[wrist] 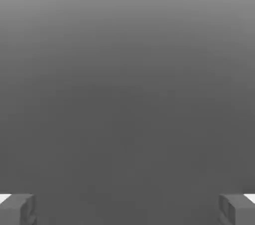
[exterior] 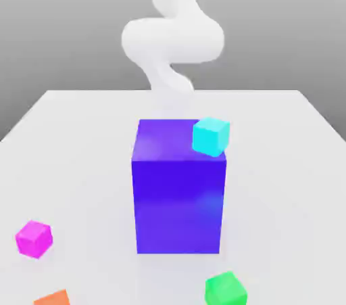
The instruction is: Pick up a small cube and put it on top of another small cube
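Orange block (exterior: 53,297): bottom left of the exterior view, cut off by the frame edge; shape uncertain.
Green cube (exterior: 226,289): bottom right of centre, lower part clipped.
Small cube (exterior: 34,238), magenta: lower left, on the white table (exterior: 81,134), well apart from the others.
Blue-violet block (exterior: 179,192): centre, tall, hiding the table behind it.
Cyan cube (exterior: 211,136): at the block's upper right corner; possibly behind rather than on it.
Arm (exterior: 172,36): upper centre, blurred white, lower end hidden.
Gripper (wrist: 127,209): fingertips (wrist: 17,209) spread wide at the hand view's lower corners, nothing between them.
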Controlling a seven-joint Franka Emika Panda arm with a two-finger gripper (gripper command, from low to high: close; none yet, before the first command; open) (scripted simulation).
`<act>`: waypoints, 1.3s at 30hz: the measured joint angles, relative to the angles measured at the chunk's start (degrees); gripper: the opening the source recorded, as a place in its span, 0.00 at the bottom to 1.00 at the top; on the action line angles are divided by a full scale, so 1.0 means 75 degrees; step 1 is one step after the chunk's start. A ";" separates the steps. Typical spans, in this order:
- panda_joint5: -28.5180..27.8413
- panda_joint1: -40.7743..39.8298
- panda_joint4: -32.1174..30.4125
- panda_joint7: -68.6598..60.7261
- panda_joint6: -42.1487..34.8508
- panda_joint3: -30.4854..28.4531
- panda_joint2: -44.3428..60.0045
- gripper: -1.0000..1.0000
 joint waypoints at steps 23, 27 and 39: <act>0.0665 0.1889 -0.0626 -0.6002 0.1163 -0.4318 0.2492 0.50; 0.0923 0.2277 -0.0738 -0.7138 0.1375 -0.5002 0.3106 0.50; 0.2607 0.3240 -0.1034 -1.1184 0.1885 -0.6604 0.5421 0.50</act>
